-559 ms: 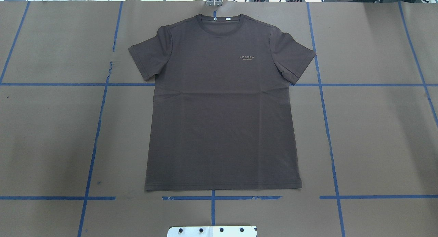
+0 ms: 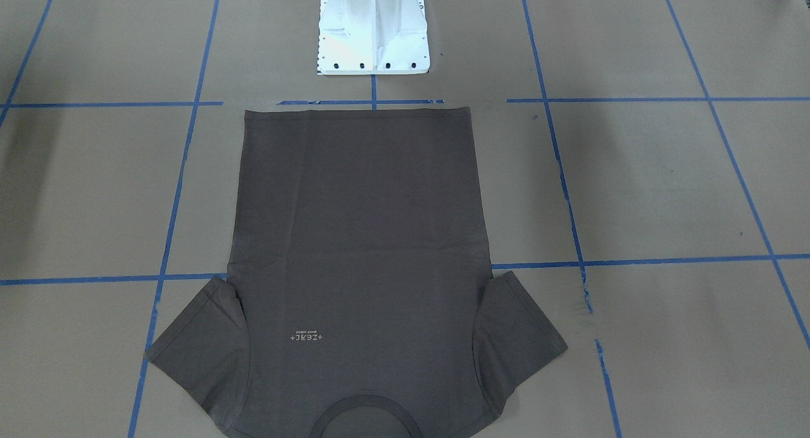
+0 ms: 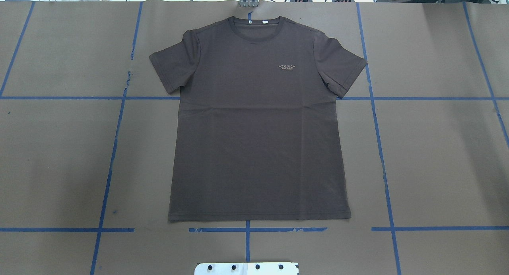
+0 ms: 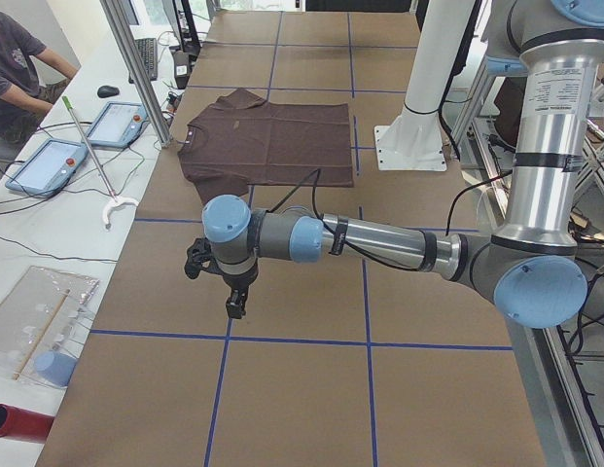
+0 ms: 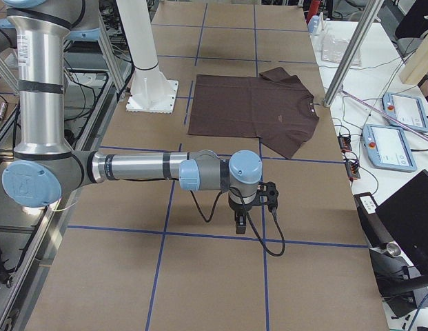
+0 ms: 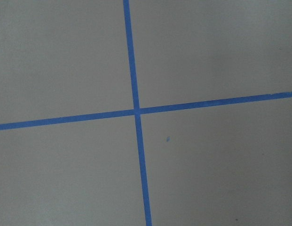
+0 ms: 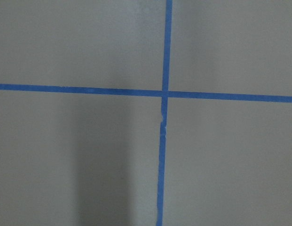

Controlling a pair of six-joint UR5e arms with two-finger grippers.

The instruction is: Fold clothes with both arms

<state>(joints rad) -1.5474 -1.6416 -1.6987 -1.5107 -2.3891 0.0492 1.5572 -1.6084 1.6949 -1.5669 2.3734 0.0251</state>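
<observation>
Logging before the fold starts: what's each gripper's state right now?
Left gripper: holding nothing; whether open or closed cannot be told, seen only from the side.
Right gripper: holding nothing; whether open or closed cannot be told, same reason.

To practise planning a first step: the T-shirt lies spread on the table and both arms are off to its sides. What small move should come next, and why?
Probably bring each gripper in over the sleeve on its own side. The T-shirt lies flat and unfolded, collar away from the robot. The left gripper and right gripper hang over bare table beyond the shirt's sides, touching nothing.
</observation>
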